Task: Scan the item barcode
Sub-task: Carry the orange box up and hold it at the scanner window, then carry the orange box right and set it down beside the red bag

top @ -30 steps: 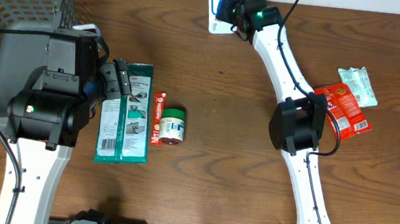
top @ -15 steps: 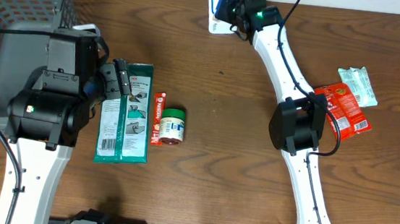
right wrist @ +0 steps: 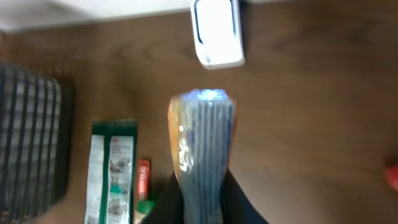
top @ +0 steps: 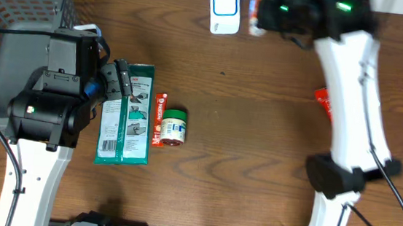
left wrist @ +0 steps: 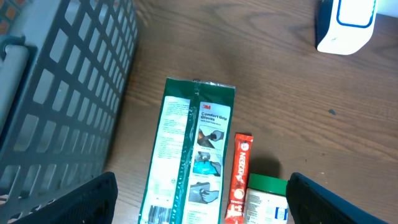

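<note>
My right pincer is clamped tight on the striped packet, which hangs over the desk just at 3 o'clock of the white scanner (at 12 o'clock of the packet in the wrist view). No barcode shows, so I'd roll the wrist slowly and present each face squarely to the scanner. My left pincer gapes wide and empty above the green glove pack.
</note>
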